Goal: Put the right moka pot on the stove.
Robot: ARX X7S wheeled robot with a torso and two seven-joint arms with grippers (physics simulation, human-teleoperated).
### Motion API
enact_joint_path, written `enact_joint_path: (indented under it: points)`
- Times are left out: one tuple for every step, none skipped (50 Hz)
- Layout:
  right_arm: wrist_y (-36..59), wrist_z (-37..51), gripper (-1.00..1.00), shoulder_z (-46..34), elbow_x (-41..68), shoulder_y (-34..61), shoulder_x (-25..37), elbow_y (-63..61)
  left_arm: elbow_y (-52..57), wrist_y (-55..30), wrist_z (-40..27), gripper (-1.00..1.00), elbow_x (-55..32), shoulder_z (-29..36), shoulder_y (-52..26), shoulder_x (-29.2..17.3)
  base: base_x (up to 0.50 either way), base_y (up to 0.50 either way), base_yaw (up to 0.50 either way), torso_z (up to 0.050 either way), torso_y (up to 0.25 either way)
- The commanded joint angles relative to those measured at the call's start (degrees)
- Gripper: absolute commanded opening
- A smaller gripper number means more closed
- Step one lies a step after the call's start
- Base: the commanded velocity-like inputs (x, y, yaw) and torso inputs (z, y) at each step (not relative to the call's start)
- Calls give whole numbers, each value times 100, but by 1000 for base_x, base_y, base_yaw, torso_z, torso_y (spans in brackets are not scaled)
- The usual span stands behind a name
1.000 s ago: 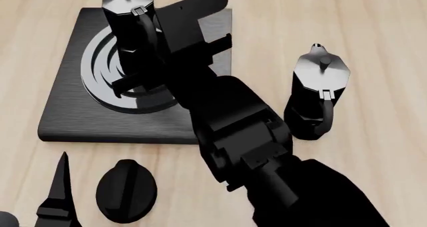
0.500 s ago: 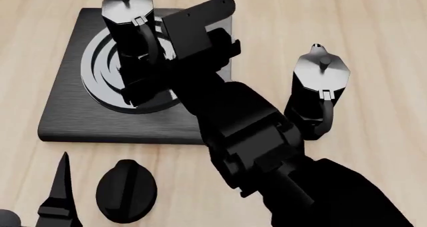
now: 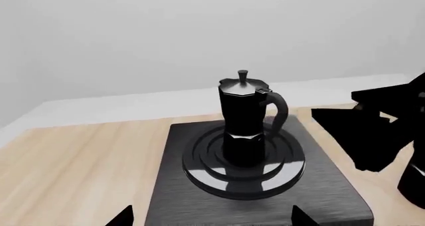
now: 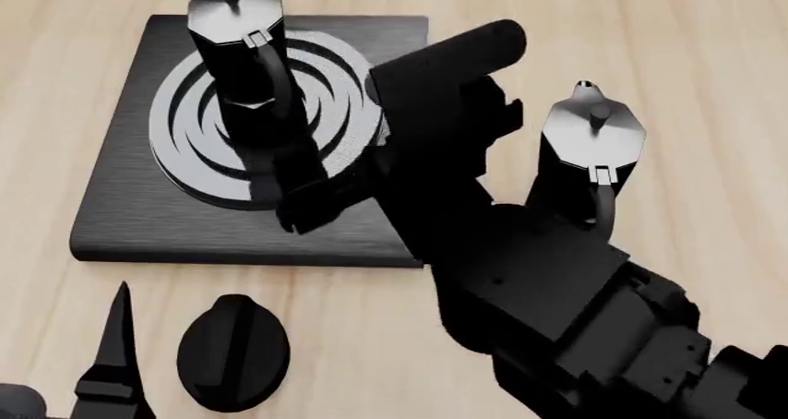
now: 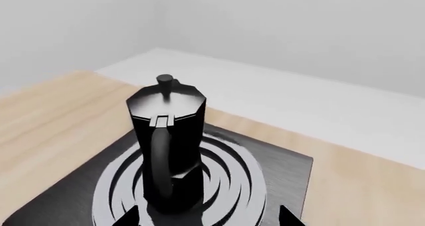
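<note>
The right moka pot [image 4: 240,54], black with a silvery lid, stands upright on the round burner of the stove [image 4: 124,216]. The left wrist view shows this pot [image 3: 244,114] and the stove [image 3: 319,186], as does the right wrist view, pot [image 5: 167,136] and stove [image 5: 285,171]. Its handle faces my right gripper [image 5: 209,218], which is open and a short way back from it, touching nothing. One right fingertip [image 4: 308,211] lies over the slab's front edge. My left gripper [image 3: 211,220] is open and empty, in front of the stove.
An identical second moka pot [image 4: 593,161] stands on the wooden table right of the stove, close beside my right arm [image 4: 493,244]. A black dial knob [image 4: 232,350] lies in front of the stove, next to my left finger [image 4: 114,345].
My right gripper has drawn back from the pot on the burner, moving right and toward me. The pot stays upright on the burner, which is now uncovered.
</note>
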Motion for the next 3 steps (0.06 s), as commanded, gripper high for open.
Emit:
enact_joint_path:
  points:
    - [-225, 948, 100, -49, -290, -182, 1264, -1929, -15, 10, -10, 100, 3, 23, -3, -7, 0, 0, 0, 0, 0]
    - [-270, 1072, 100, -40, -342, -208, 1374, -2085, -18, 1, -13, 100, -4, 24, -10, -7, 0, 0, 0, 0, 0]
    - [-321, 1177, 100, -28, -385, -227, 1518, -2305, -9, 1, -20, 100, 7, 28, -10, -9, 0, 0, 0, 0, 0]
